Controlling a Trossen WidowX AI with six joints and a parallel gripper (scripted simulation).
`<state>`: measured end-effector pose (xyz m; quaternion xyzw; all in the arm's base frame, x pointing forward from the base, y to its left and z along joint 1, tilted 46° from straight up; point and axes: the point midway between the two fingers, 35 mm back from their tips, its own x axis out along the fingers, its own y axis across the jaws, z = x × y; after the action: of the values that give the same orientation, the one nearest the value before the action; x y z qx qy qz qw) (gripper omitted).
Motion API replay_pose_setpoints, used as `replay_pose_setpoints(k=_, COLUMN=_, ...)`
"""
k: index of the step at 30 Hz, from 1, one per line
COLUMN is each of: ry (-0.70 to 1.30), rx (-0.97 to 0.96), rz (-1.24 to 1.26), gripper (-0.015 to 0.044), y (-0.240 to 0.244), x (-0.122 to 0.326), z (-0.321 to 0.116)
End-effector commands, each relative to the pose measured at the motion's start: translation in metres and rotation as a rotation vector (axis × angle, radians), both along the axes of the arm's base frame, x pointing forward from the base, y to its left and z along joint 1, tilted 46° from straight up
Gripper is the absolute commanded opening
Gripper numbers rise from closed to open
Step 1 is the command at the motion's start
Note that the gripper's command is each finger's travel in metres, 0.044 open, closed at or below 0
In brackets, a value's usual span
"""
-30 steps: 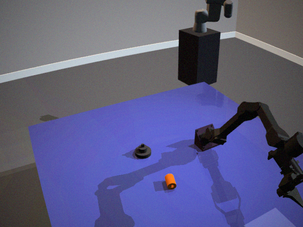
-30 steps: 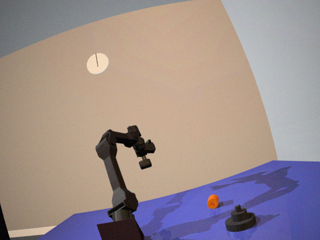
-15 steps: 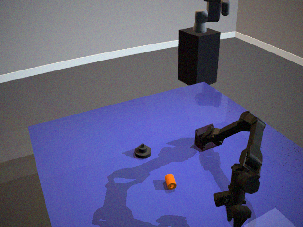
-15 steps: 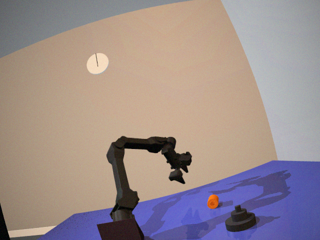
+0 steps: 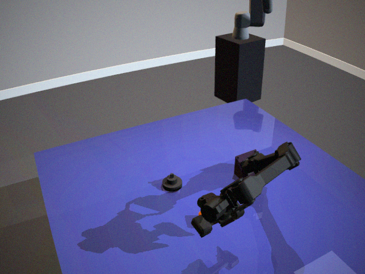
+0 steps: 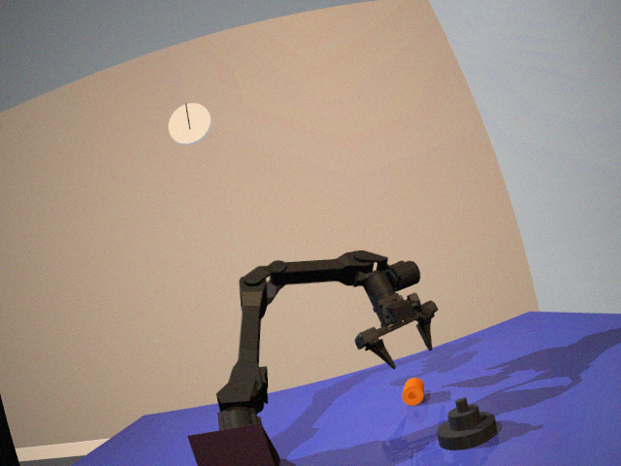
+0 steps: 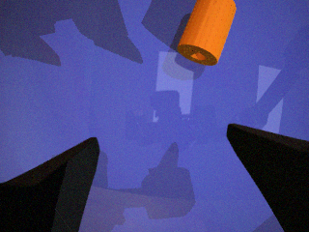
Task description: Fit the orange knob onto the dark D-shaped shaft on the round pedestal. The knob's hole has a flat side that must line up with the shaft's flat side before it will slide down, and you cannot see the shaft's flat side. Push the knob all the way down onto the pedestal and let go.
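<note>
The orange knob point(image 6: 412, 391) point(image 7: 208, 30) lies on its side on the blue table. Its holed end faces the camera in the exterior view and the near side in the wrist view. In the top view only a sliver of the knob point(image 5: 200, 213) shows behind the gripper. The round pedestal point(image 5: 171, 184) point(image 6: 466, 432) stands upright with the bare dark shaft point(image 5: 171, 175) point(image 6: 461, 403) on top. My gripper point(image 6: 411, 358) point(image 7: 164, 137) is open and empty, tilted, above the table. The knob is beyond the fingertips, toward the top of the wrist view.
The blue table point(image 5: 88, 165) point(image 6: 341, 416) bears shadows of the arm. The arm's dark base block point(image 6: 231, 445) is at the table's rear side. A second arm on a black block point(image 5: 240, 69) stands beyond the table's far corner.
</note>
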<state>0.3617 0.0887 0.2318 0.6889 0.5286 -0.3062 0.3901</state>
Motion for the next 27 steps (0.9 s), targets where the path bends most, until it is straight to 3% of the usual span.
replay_pose_setpoints(k=1, ry=0.317, rx=-0.004, rz=-0.178, gripper=0.0440, y=-0.053, x=-0.023, z=-0.045)
replay_pose_setpoints(k=4, ry=0.441, rx=0.008, rz=-0.244, gripper=0.0440, y=-0.070, x=-0.036, z=-0.058)
replay_pose_setpoints(k=27, ry=0.440, rx=0.009, rz=-0.243, gripper=0.0440, y=-0.047, x=-0.031, z=-0.080)
